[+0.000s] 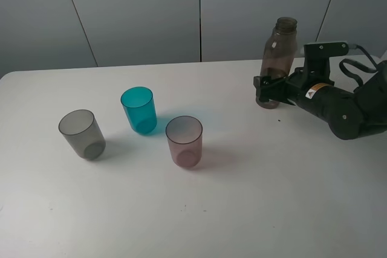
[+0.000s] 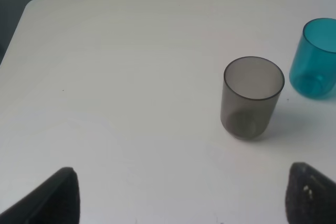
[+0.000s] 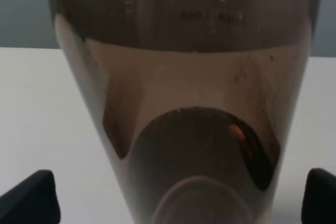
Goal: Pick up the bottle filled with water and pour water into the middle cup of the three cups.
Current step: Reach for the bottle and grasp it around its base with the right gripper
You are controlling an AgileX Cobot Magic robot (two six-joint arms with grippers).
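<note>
From the high camera, the bottle (image 1: 278, 64) is standing up on the far right of the worktop (image 1: 272, 209), well apart from the cups. The right claw (image 1: 268, 92) is reaching in low, with a finger on each side of the bottle's bottom part. The middle cup (image 1: 138, 109), the blue one, is sitting to the left, between the grey cup (image 1: 81, 134) and the pink cup (image 1: 184, 141).

In the left wrist camera, the left claw (image 2: 181, 198) is hanging over the worktop near the grey cup. Its fingers are spread wide and it is holding nothing.

In the right wrist camera, the bottle is filling almost the whole picture. The claw's two tips are showing far out at the sides with bare gaps next to the bottle, so it is wide open and not squeezing yet.

The bottle is looking partly full, so it is probably a bit heavy. Its plastic is looking smooth and maybe slippery, and it may squash a little. It has no cap, so tipping is going to spill water. Holding it firmly on the fat body, a bit higher than the very bottom, is looking safest
</note>
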